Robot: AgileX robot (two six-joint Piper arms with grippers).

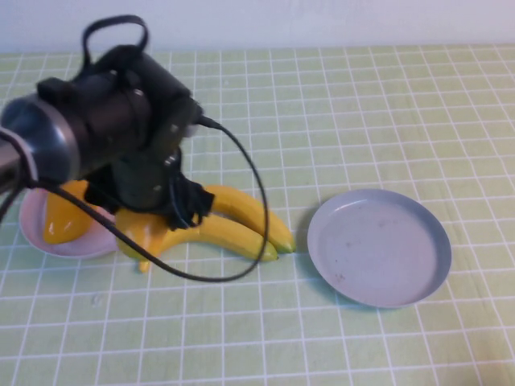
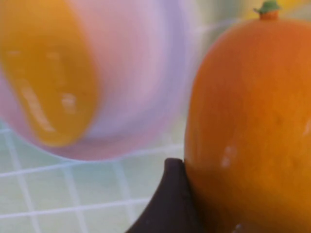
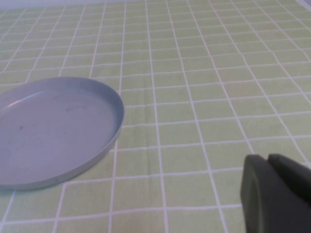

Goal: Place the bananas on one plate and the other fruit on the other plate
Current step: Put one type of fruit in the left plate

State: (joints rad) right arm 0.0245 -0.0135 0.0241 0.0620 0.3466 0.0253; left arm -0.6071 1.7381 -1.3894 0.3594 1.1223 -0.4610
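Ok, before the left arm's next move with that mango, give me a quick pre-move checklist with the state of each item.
1. Left gripper closed on the orange mango: ok, one of its fingers presses the fruit's side; the other is hidden.
2. Pink plate has room: ok, one mango lies on it with bare plate beside it.
3. Mango lifted off the table: ok.
4. Bananas out of the path: cannot tell, they lie right beside the arm.
5. Grey-blue plate free for bananas: ok, nothing on it.
6. Right gripper parked, fingers shut, away from the fruit: ok.
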